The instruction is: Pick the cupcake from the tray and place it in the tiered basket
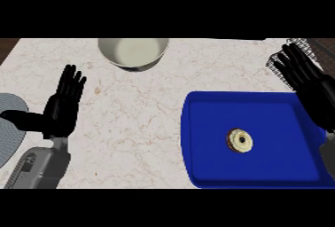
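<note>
A marbled counter [150,115] is seen from steeply above. Nothing of the task appears to have been done yet: the cupcake [240,141] is still lying in the blue tray [203,133], and no hand is holding it. The grasp, the lift and the transfer to the basket are all judged to remain.

The blue tray is set toward four o'clock in the view. Only the cupcake is seen in it, a small pale round with a dark centre, placed a little left of the tray's middle.

At one to two o'clock, only a dark wire corner of what is taken to be the tiered basket [307,44] can be made out; its contents cannot be told.

At twelve o'clock, a white bowl [133,52] is seen, with nothing visible inside. A grey plate [9,128] is cut off at nine o'clock.

The right hand [314,86] is held at three o'clock, over the tray's right rim and in front of the basket, fingers straight and spread, with nothing gripped. The left hand [60,104] is rested at eight to nine o'clock, open, fingers up, holding nothing.
</note>
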Controlling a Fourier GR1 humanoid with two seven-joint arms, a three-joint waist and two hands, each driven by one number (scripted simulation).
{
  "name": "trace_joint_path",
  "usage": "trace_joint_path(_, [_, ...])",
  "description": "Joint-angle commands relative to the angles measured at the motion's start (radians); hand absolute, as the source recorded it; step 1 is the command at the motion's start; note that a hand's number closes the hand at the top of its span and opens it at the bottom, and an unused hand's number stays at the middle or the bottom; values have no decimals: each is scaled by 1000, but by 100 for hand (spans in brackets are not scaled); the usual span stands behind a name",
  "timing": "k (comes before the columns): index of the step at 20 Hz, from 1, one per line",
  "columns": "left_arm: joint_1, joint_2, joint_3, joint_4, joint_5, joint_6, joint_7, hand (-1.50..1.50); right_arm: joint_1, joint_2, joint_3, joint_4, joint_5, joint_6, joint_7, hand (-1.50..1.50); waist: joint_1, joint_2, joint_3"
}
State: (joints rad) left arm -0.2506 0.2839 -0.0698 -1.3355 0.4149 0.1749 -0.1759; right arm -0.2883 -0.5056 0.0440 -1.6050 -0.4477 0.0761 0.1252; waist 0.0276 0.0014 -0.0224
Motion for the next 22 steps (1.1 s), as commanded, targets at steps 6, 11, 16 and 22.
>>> trace_joint_path(6, [51, 241, -26, 60, -261, 99, 55, 0, 160, 166, -116, -16, 92, -381, -42, 150, -68, -10, 27])
trace_joint_path(11, [117, 236, -26, 61, -249, 98, 62, 0, 384, 133, -205, 92, 284, -688, 52, -150, -113, -14, 19])
trace_joint_path(16, [108, 226, -88, -34, -287, 103, 144, 0, 581, 185, -47, -212, 485, -877, 181, -150, -63, -15, 18])
trace_joint_path(22, [94, 206, -105, -44, -303, 114, 162, 0, 646, -116, 74, -395, 578, -623, 552, -150, -37, -4, 12])
